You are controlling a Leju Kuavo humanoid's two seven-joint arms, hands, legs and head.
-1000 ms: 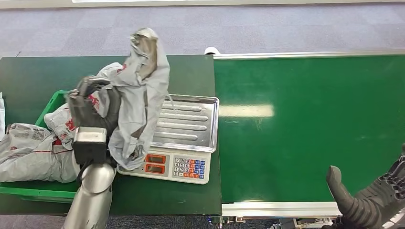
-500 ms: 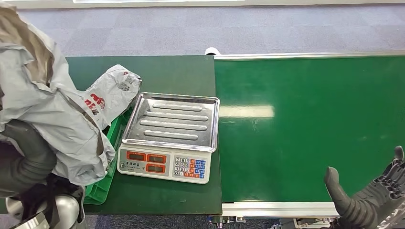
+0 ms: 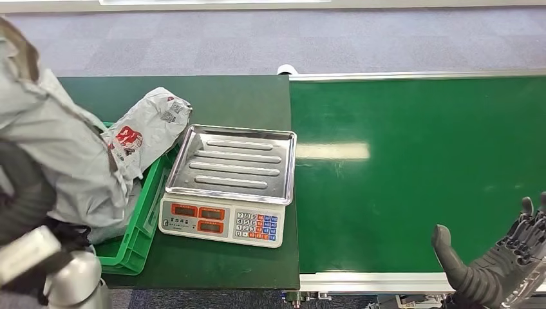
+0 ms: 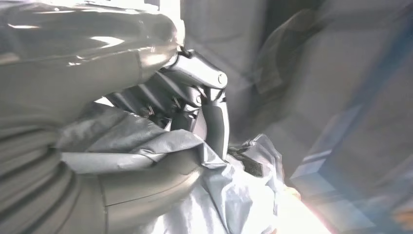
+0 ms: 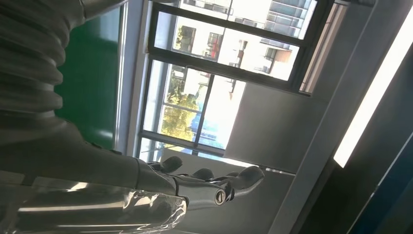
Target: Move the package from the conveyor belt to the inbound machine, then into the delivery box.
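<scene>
- Left hand: fingers curled round a fold of the grey bag, gripping it; in the head view the bag hangs at far left, raised over the green crate.
- Crate sits on the dark counter, left of the scale; other bags already lie in it, one with red print leaning over its rim.
- Scale: steel tray bare, keypad and displays face the robot.
- Belt: green, just right of the counter.
- Right hand: low at the belt's near edge, fingers spread, holding nothing.
- Step, as I judge it: last leg, bag past the scale and going into the crate.
- Next move calls for lowering the bag inside the crate walls, then uncurling the fingers; the bag is floppy, so it may snag on the rim or drape over the pile.
</scene>
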